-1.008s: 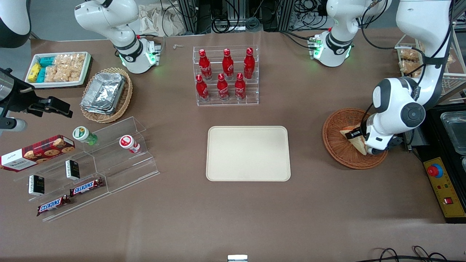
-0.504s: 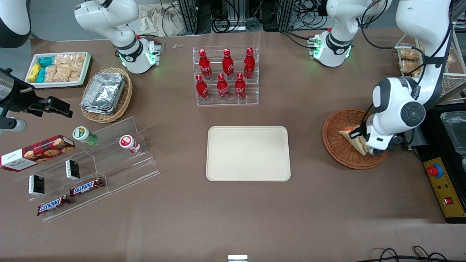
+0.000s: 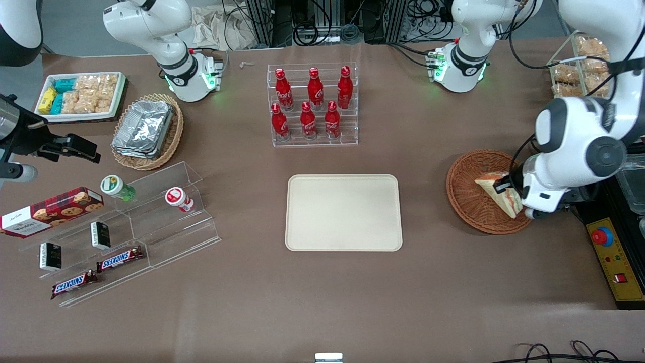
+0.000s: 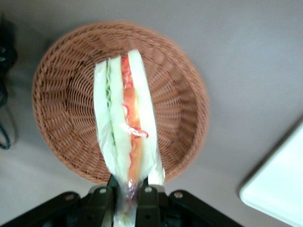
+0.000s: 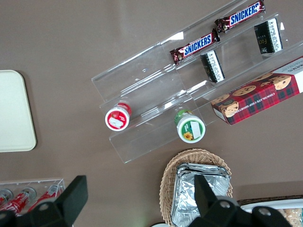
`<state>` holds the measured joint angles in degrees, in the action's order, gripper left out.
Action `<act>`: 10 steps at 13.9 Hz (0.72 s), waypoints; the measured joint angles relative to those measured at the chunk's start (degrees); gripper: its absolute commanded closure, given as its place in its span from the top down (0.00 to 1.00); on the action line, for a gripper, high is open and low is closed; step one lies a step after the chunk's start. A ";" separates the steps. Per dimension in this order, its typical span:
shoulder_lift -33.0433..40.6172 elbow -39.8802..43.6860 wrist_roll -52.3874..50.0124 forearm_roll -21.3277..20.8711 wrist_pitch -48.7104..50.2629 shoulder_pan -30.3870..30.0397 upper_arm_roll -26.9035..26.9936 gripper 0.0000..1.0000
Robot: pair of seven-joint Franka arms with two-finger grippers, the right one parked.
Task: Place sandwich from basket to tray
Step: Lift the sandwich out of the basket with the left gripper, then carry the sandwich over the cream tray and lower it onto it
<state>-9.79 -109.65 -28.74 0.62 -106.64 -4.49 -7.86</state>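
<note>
A: Front view, item one: we log the gripper [image 3: 508,194] above the basket [image 3: 471,201], its fingers clamped on the sandwich [image 3: 496,191].

B: We confirm from the left wrist view: the two black fingers [image 4: 105,198] pinch the narrow end of the sandwich [image 4: 125,127], which is held edge-on, red, orange and green layers showing between pale bread. It hangs clear above the basket [image 4: 61,109], not resting on the weave.

A: Item two: tray [image 3: 344,212], cream, flat on the surface [image 3: 322,297], well apart from the basket toward the parked arm's end. We see nothing on it.

B: One corner of the tray [image 4: 279,189] shows in the left wrist view, near the basket but not touching it.

A: Item three, placed apart from the tray: clear rack of red bottles [image 3: 313,106], farther from the front camera than the tray.

B: Item four: clear stepped shelf [image 3: 151,222], beside the tray toward the parked arm's end, carrying two small cups [image 3: 179,199], candy bars [image 3: 120,259] and a cookie box [image 3: 50,210].

A: Item five: tan oval basket of foil containers [image 3: 146,130], farther from the camera than that shelf; a white tray of packaged snacks [image 3: 80,96] lies near it.
</note>
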 measured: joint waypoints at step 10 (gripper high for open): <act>-3.40 17.17 1.22 0.38 10.79 1.56 -11.50 0.00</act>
<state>-13.18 -92.48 -27.52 1.00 -95.85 -2.94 -19.36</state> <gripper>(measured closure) 0.850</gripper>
